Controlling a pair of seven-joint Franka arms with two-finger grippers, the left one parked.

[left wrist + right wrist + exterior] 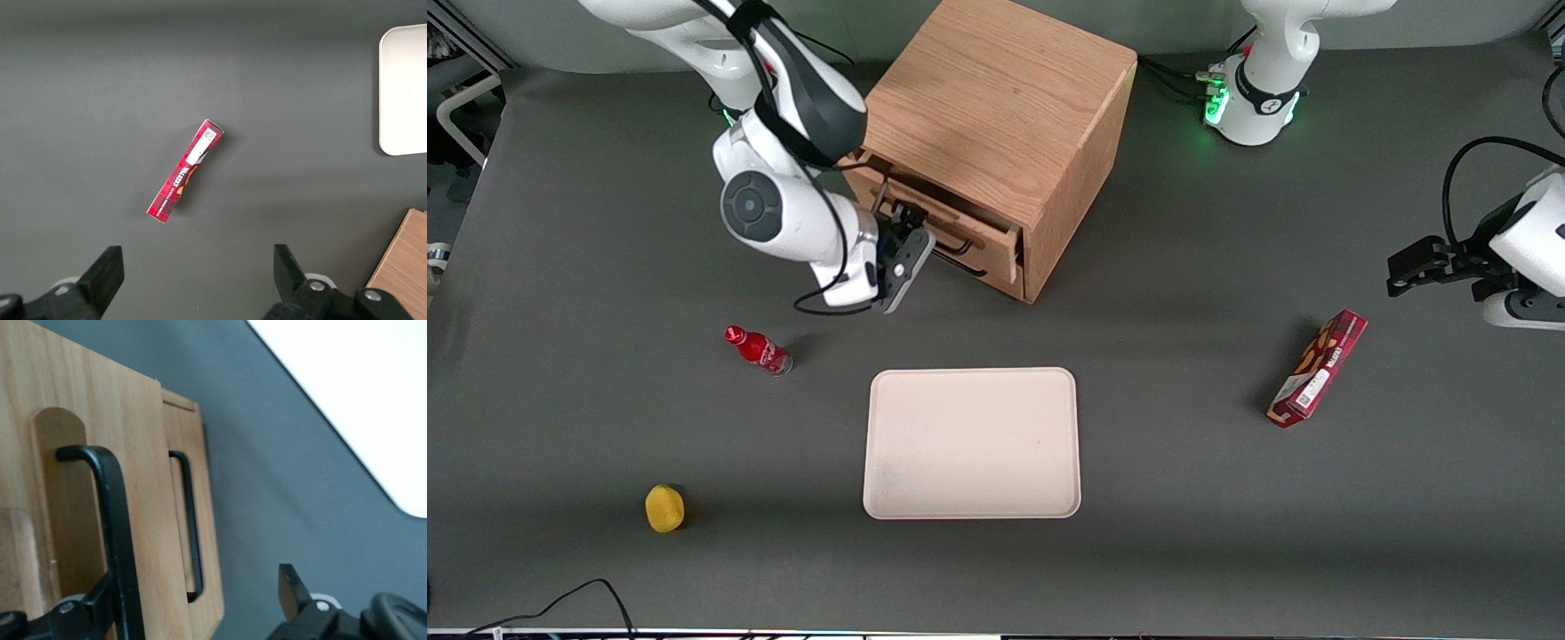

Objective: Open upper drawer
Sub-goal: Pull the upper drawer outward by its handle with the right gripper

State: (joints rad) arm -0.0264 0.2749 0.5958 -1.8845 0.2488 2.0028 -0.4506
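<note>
- The upper drawer sits in the front of the wooden cabinet, already drawn out somewhat: in the right wrist view its face stands proud of the bottom drawer.
- Its black wire handle runs between the pincer fingers; one finger touches the bar, the other stands apart, so the pincer is released, not clamped.
- In the front view the pincer hangs just in front of the upper drawer.
- Judgement: the pull looks partly done. Next, either close on the bar or hook it, then draw straight outward, square to the drawer front.
- Nearer the camera lie a cream tray, red bottle, yellow object and red box on the bench.
</note>
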